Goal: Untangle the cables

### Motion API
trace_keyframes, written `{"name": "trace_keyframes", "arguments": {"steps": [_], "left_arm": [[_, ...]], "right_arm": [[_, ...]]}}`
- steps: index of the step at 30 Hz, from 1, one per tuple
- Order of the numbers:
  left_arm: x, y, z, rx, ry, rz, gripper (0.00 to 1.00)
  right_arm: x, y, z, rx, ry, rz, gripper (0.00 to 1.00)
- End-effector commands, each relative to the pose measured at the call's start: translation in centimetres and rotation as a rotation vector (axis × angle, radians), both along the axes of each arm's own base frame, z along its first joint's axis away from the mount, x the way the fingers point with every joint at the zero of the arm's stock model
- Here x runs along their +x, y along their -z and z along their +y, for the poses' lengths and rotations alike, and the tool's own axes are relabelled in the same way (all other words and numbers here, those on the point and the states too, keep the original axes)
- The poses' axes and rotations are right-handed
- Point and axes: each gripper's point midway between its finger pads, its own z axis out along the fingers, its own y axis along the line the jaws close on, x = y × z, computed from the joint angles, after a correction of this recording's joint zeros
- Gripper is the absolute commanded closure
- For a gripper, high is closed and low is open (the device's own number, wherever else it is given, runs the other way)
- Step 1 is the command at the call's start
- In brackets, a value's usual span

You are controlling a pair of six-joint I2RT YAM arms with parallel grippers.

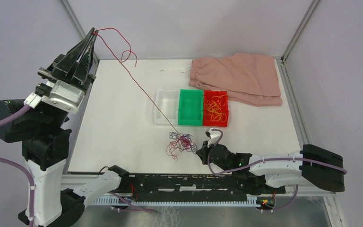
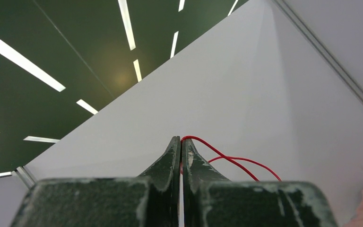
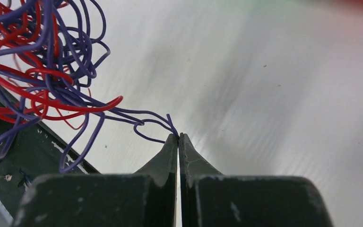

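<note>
My left gripper point(image 1: 94, 32), raised high, is clamped on a red wire point(image 1: 132, 78) that runs taut down to the cables point(image 1: 182, 142). My right gripper point(image 3: 178, 137), just beside that clump, is closed, apparently pinching a purple strand point(image 3: 146, 112). Three bins point(image 1: 190, 124) stand beyond it.

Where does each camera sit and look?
Top: above, behind the arms, looking down at the table; both arms show.
Left wrist: raised high, facing wall and ceiling; left gripper pinches red cable.
Right wrist: low over table, facing the clump; right gripper pinches purple cable.
Shared: top and left wrist both show that red cable.
</note>
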Motion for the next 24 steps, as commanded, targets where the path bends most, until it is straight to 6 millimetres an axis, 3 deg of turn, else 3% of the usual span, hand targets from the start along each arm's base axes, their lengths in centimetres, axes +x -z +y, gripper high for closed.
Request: {"name": "trace_keyframes", "arguments": {"steps": [1,4,8,12,18,22,24], "left_arm": [[-2.5,-5.2,3.6,-0.076,-0.162,-0.203,0.97],[-2.5,-8.8,6.3,-0.148,-0.323,-0.290,0.97],[-4.6,-12.6,9.3,-0.236,-0.470,-0.425,0.97],[-4.9,-13.3,9.4,-0.258,-0.463,-0.440,0.97],[-1.9,-8.3,7.5,-0.137,-0.443,-0.322,0.97],[1.5,-2.9,5.8,-0.060,-0.393,-0.125,0.97],[3.2,1.4,3.7,0.016,-0.314,-0.007,0.96]], "right_arm": [[0.6,1.4,-3.4,-0.102,0.105,0.005,0.99],[0.7,2.5,-5.2,-0.154,0.162,0.018,1.00],[0.0,4.3,-6.8,-0.161,0.200,0.064,0.99],[-0.4,5.2,-7.8,-0.182,0.229,0.102,0.99],[-0.8,4.3,-7.0,-0.150,0.206,0.126,0.98],[-1.2,1.8,-5.4,-0.085,0.128,0.112,0.78],[-1.2,-0.2,-4.5,-0.053,0.076,0.079,0.63]]}}
